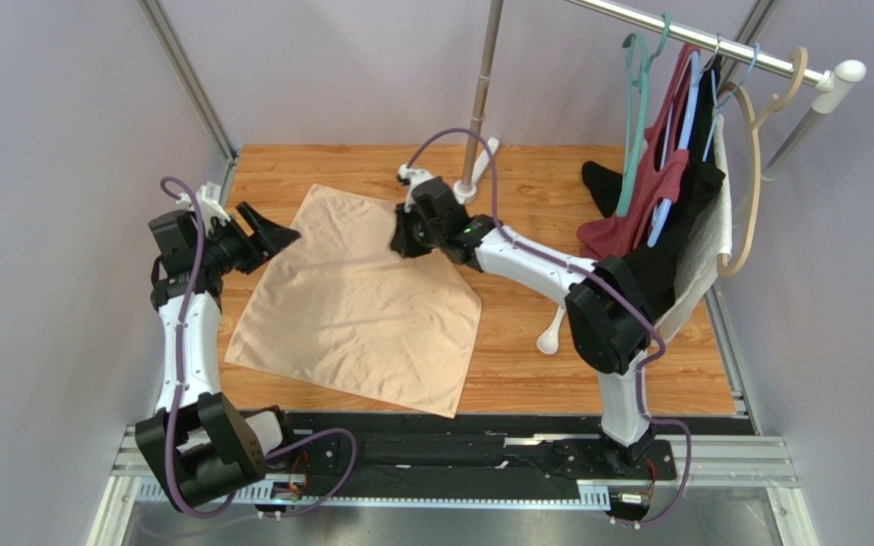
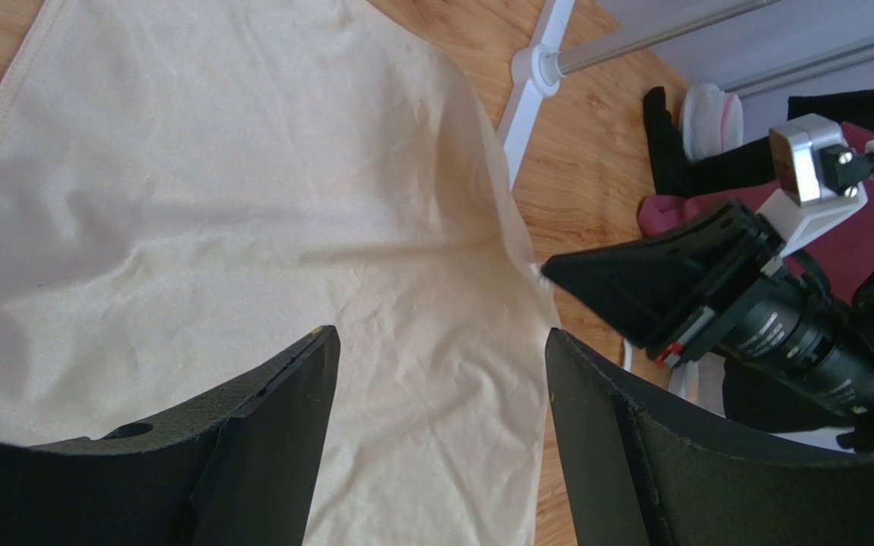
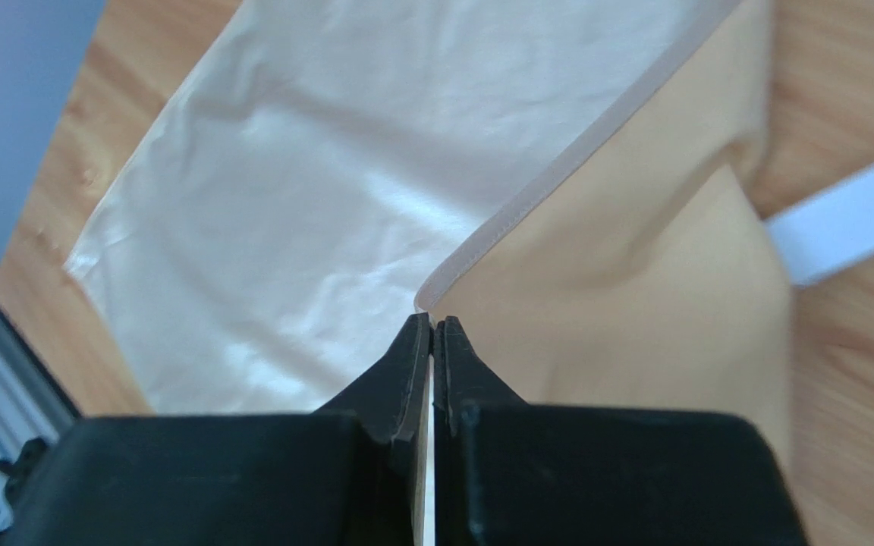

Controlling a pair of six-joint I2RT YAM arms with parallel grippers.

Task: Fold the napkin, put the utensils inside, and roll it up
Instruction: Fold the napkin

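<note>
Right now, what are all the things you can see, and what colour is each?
table: one, orange-brown wood, under everything
napkin: one, peach-tan, spread left of middle, far corner lifted
spoon: one, white, on the table right of the napkin
pole: one, silver with a white foot, far middle
rail: one, silver, top right
hangers: several, teal, tan, blue, on the rail
clothes: several, dark red, black, white, hanging at the right
left gripper: one, black, open, at the napkin's left side
right gripper: one, black, shut on the napkin's far corner
</note>
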